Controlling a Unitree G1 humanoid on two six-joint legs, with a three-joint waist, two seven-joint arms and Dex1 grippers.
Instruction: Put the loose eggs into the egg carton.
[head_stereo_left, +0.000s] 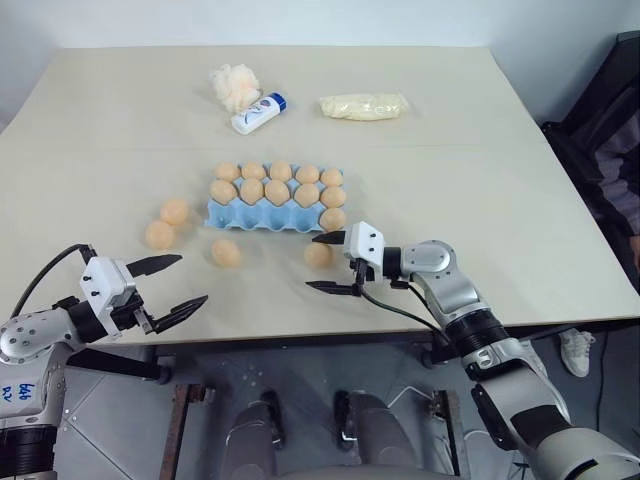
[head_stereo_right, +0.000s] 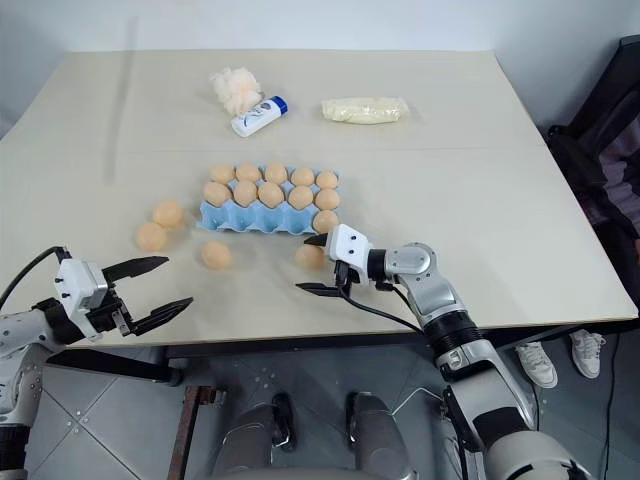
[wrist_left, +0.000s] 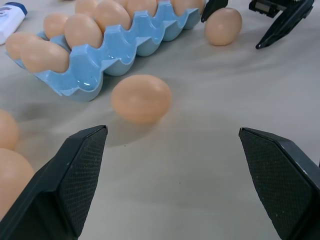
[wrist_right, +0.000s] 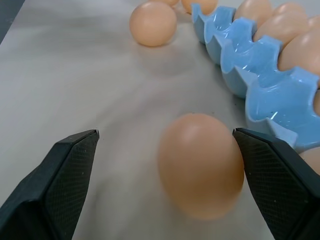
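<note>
Right wrist view: the nearest egg (wrist_right: 201, 165) stood between the spread jaws of the right gripper (head_stereo_left: 330, 262), close against one fingertip (wrist_right: 280, 180) and apart from the other; its long axis looked roughly upright in this view, though that is hard to judge.
Key relation: this egg lay straight ahead of the right jaws, just short of the egg carton (head_stereo_left: 262, 213), so the right arm was plainly the nearer one.
Right jaws: spread wide, pinching nothing.
Left jaws: the left gripper (head_stereo_left: 170, 287) was also spread wide and empty.
Egg ahead of left jaws: a second egg (head_stereo_left: 226, 252) lay beyond and between them on the surface (head_stereo_left: 480, 200), well short of contact.
Other loose eggs: two more (head_stereo_left: 167, 222) sat touching each other, off to the outer side of the left jaws.
Carton: beyond both pairs of jaws, its nearest row of cups mostly empty.
Judgement: closing on the nearest egg seems the next step.
</note>
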